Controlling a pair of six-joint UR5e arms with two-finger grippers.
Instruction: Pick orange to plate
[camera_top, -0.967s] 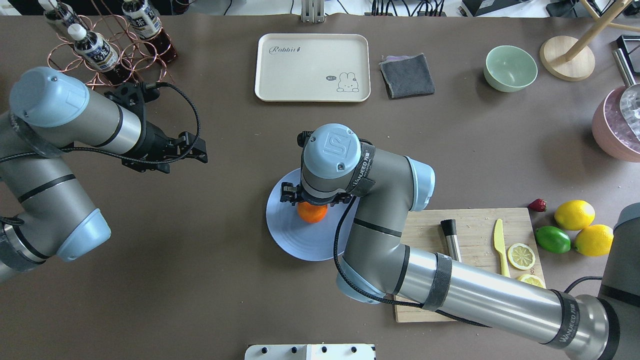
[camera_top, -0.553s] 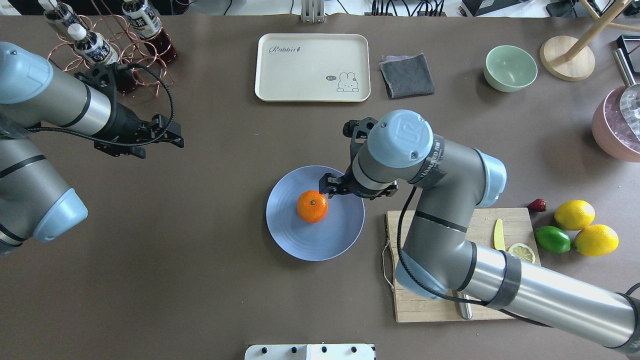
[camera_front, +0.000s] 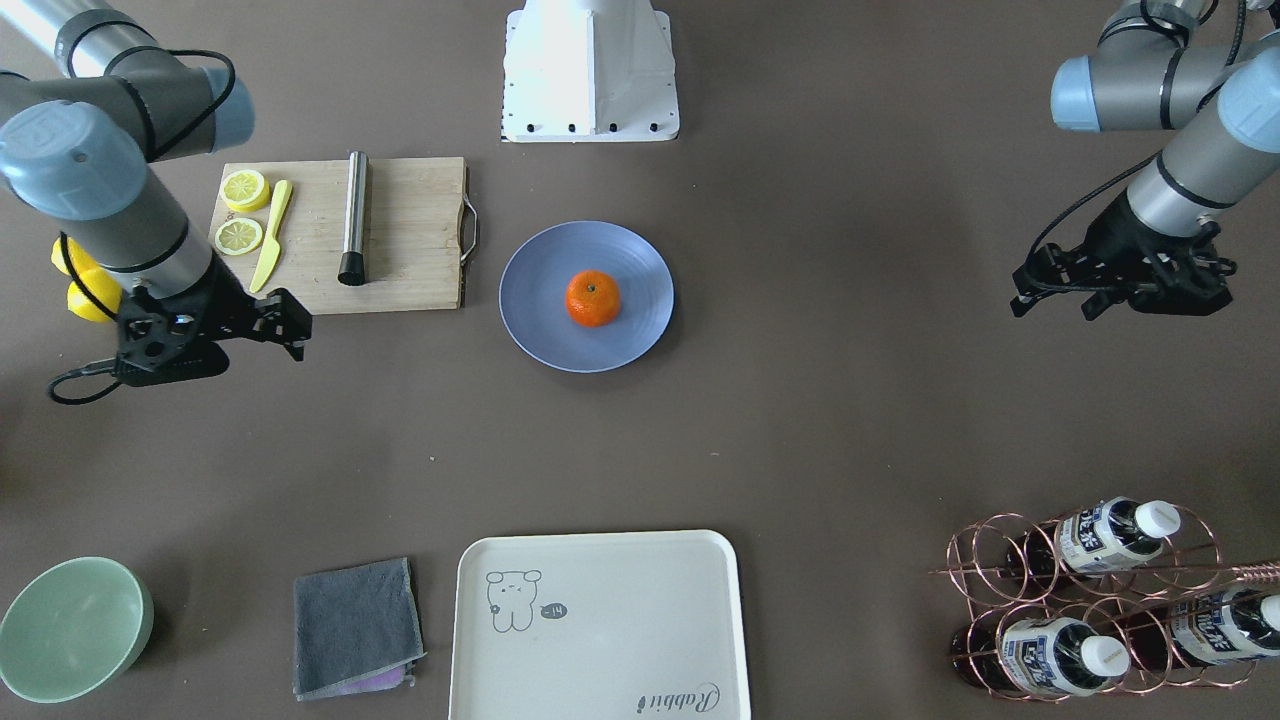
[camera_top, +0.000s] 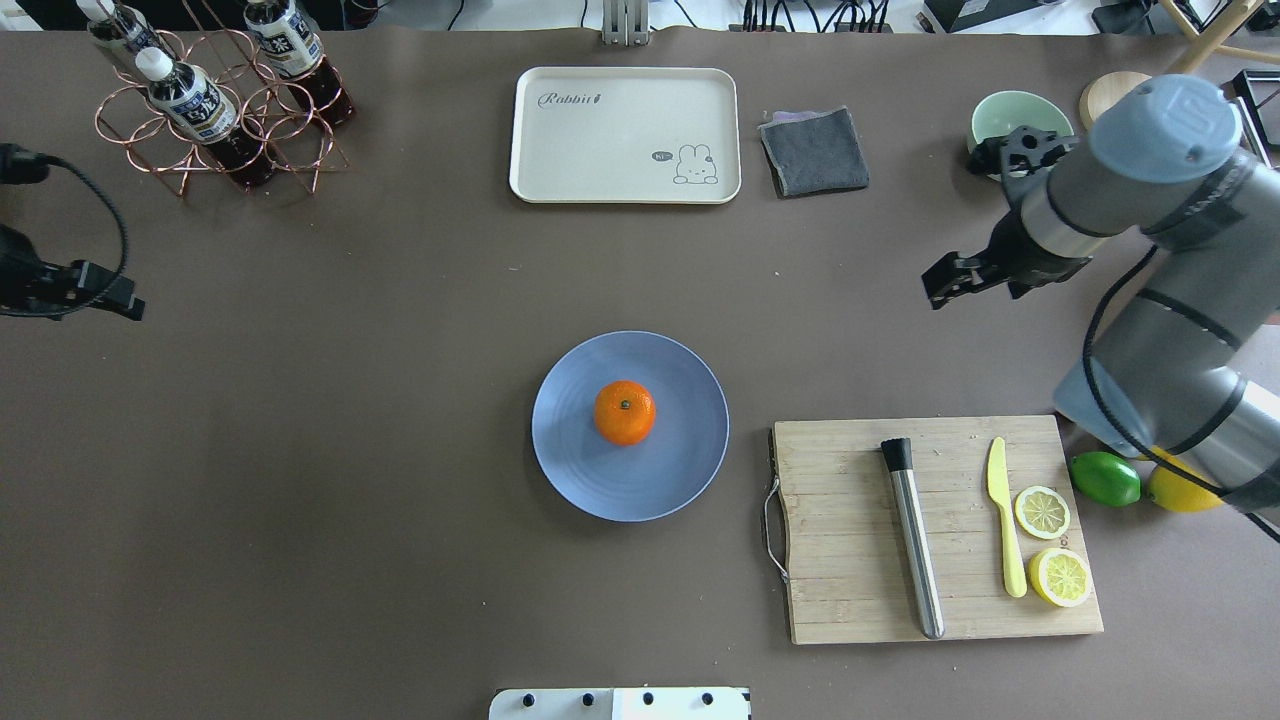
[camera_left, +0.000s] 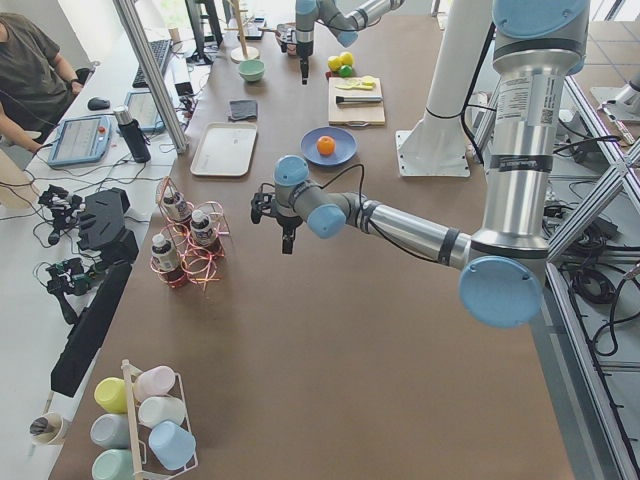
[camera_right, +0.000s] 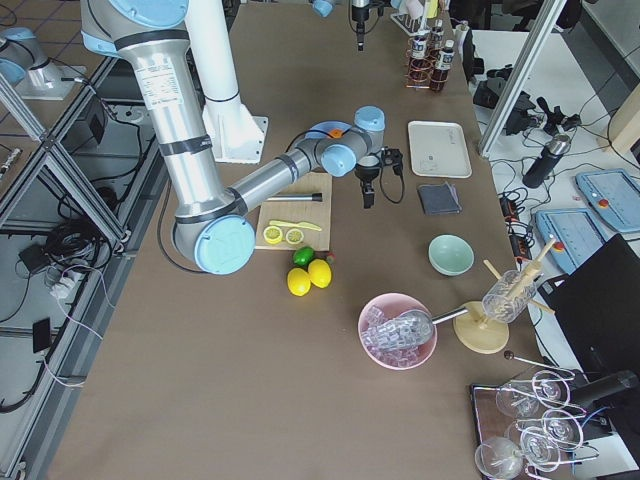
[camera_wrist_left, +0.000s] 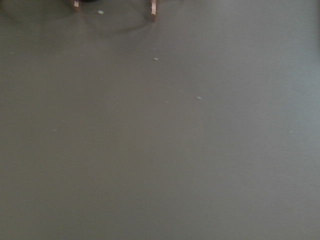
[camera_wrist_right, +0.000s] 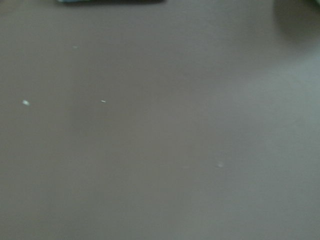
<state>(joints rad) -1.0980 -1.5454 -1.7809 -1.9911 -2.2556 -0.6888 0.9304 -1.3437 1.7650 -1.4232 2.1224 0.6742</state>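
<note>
The orange rests alone near the middle of the blue plate, stem spot up; it also shows in the front view as the orange on the plate. My right gripper hangs open and empty far to the plate's right, in front of the green bowl; in the front view the right gripper is beside the cutting board. My left gripper is open and empty, well off to the plate's other side, at the overhead view's left edge. Both wrist views show only bare table.
A wooden cutting board carries a metal muddler, a yellow knife and lemon slices. A lime and lemons lie beside it. A cream tray, grey cloth and bottle rack stand along the far side.
My right gripper let go of the orange on the plate and swung away to the right and towards the far side. My left arm drew back towards the left edge.
</note>
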